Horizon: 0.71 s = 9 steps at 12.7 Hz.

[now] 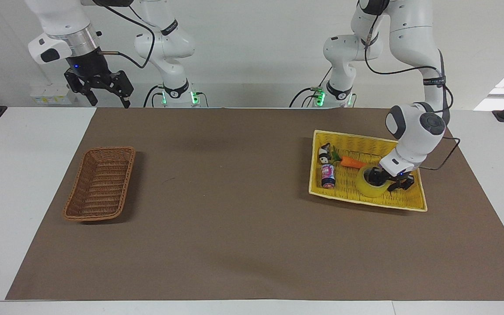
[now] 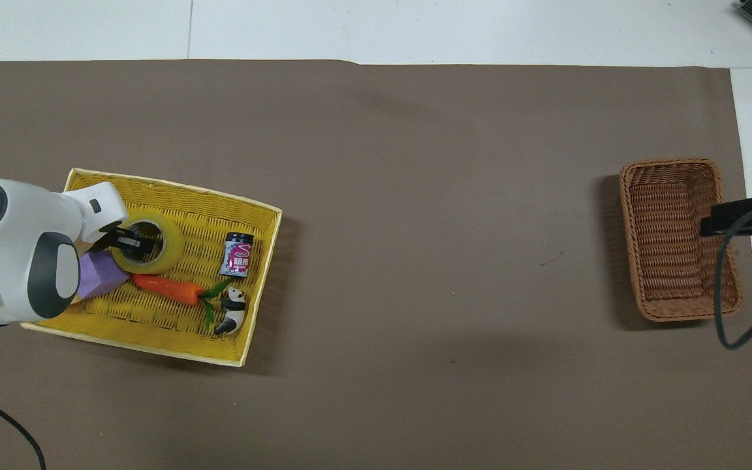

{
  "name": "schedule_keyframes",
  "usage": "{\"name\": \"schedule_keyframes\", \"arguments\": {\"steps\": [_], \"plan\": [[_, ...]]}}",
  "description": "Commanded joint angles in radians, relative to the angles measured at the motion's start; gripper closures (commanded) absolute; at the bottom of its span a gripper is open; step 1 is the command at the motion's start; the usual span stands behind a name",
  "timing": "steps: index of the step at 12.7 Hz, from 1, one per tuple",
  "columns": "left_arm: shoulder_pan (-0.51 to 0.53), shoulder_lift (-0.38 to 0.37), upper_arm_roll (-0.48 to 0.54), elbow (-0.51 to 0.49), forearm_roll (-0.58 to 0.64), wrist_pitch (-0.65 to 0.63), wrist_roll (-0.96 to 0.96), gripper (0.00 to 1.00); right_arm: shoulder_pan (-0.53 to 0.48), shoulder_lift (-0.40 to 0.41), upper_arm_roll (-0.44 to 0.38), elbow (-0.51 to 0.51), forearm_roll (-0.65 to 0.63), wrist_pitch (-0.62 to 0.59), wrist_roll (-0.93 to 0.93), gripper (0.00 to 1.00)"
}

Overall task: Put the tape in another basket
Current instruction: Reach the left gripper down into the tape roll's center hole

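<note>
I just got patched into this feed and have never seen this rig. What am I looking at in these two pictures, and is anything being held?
Two robot arms work at one table. One picture faces them from across the table; the other looks down from above their end. The left gripper is down in the yellow tray, closing on the wall of the tape, one finger inside its core. Also in the tray: a carrot, a purple block, a small can and a panda figure. The brown basket sits toward the right arm's end. The right gripper waits, open, raised.
</note>
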Motion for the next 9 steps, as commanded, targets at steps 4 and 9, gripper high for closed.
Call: {"name": "schedule_keyframes", "arguments": {"steps": [4, 9], "plan": [[-0.005, -0.05, 0.002, 0.071, -0.011, -0.194, -0.006, 1.0, -0.012, -0.005, 0.005, -0.01, -0.018, 0.005, -0.001, 0.0], [-0.007, -0.085, 0.001, 0.123, -0.011, -0.275, -0.065, 1.0, -0.012, -0.003, 0.005, -0.01, -0.018, 0.009, 0.001, 0.0]]}}
